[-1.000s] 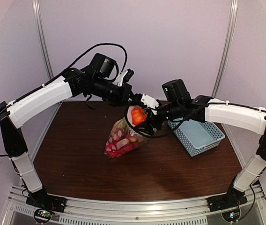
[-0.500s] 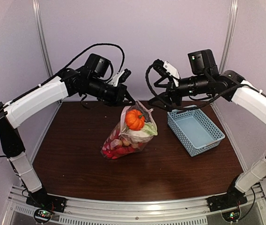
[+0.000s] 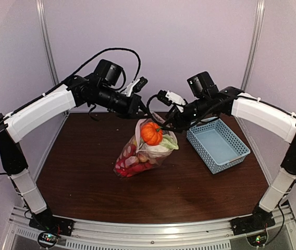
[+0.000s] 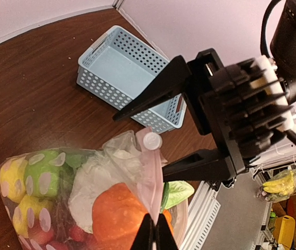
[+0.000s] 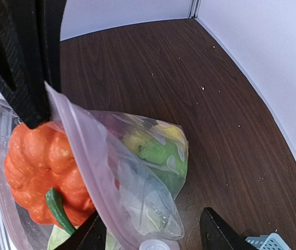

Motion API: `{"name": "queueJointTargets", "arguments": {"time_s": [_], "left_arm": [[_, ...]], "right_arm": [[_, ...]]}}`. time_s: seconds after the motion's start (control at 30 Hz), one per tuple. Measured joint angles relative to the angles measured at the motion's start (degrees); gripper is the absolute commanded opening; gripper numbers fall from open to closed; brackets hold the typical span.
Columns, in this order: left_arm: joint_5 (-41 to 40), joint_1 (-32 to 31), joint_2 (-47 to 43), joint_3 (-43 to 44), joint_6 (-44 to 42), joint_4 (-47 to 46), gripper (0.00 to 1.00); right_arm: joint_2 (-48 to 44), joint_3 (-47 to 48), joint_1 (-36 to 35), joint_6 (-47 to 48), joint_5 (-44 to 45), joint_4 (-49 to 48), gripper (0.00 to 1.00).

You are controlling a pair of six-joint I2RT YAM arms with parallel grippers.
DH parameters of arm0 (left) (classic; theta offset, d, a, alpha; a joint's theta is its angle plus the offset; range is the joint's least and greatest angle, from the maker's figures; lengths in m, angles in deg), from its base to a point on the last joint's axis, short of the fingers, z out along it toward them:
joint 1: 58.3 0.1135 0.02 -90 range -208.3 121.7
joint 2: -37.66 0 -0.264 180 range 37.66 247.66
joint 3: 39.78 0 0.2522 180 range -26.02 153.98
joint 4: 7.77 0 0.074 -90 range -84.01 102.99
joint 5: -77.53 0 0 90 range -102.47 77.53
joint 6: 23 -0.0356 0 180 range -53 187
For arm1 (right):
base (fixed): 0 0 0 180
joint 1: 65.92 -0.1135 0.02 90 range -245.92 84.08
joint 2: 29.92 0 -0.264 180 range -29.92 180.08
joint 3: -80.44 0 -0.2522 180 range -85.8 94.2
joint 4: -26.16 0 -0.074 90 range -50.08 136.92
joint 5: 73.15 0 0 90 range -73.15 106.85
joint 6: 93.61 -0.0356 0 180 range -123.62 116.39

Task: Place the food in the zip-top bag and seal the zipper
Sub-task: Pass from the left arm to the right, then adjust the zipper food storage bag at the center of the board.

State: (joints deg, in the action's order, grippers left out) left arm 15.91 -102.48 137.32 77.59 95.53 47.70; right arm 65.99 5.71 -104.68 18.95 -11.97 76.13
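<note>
Left gripper [image 4: 153,233]: clamped on the top edge of the zip-top bag [image 3: 135,156]; only its tips are seen.
Right gripper [image 5: 152,214]: spread wide, one finger on each side of the bag's mouth.
Zip-top bag: held up at the middle of the table [image 3: 85,177].
Food: the orange pumpkin [image 3: 150,134] is seen at the bag's 12 o'clock; red pieces lower down are blurred.
Zipper [image 4: 149,179]: a thin pink strip; pressed or not cannot be told.
Basket [image 3: 218,146]: at the bag's 3 o'clock.
</note>
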Motion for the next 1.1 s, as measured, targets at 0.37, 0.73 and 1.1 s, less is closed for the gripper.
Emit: {"name": "queueJointTargets", "arguments": {"time_s": [0.37, 0.73, 1.1], "left_arm": [[-0.4, 0.0, 0.0, 0.0, -0.9, -0.1, 0.45], [-25.8, -15.5, -17.5, -25.7, -1.2, -14.1, 0.69], [-46.1, -22.9, -17.2, -37.7, 12.5, -24.3, 0.5]], "right_arm": [[1.7, 2.0, -0.2, -0.3, -2.9, -2.9, 0.0], [1.5, 2.1, 0.0, -7.6, 0.4, -3.0, 0.0], [-0.2, 2.1, 0.0, -11.5, 0.7, -2.4, 0.0]]}}
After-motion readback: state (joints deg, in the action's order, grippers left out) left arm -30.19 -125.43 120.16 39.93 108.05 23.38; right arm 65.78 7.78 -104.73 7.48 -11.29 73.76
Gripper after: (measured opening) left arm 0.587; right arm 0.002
